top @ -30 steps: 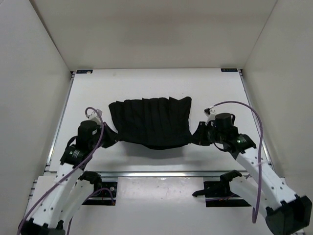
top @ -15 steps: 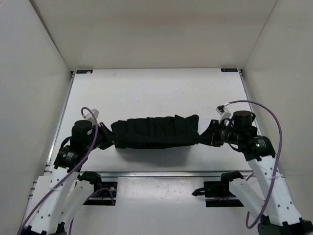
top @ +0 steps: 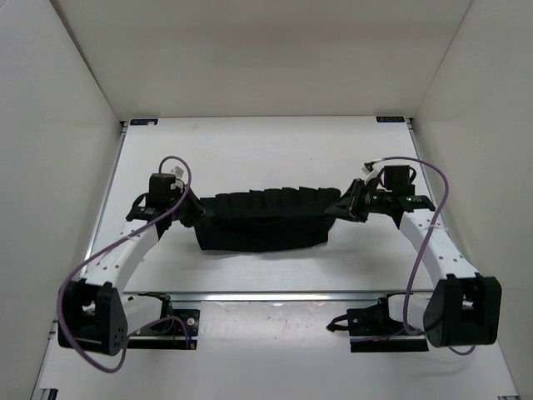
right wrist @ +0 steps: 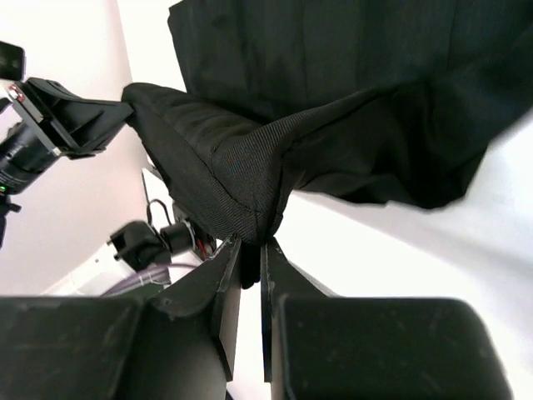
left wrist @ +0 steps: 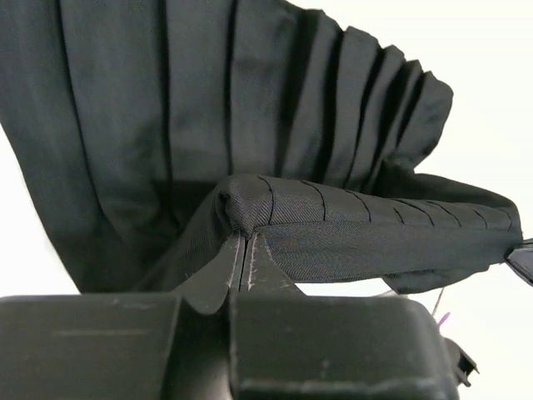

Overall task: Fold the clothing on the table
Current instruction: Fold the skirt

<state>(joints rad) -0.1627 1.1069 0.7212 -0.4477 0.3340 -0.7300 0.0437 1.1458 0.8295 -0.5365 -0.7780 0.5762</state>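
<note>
Clothing (top: 262, 229), pinched at each end by closed jaws, seemingly sags above table (top: 250, 158).

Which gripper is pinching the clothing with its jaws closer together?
The left gripper: its jaws nearly touch around a thin fold of clothing, while the right gripper shows only a very slight gap between its jaws.

L gripper (left wrist: 246, 265) pinches a corner of the black clothing (left wrist: 208, 108), jaws pressed tight w/ fabric bunched at the tips. Folded edge runs off to the right (pleats fan out above it).
</note>
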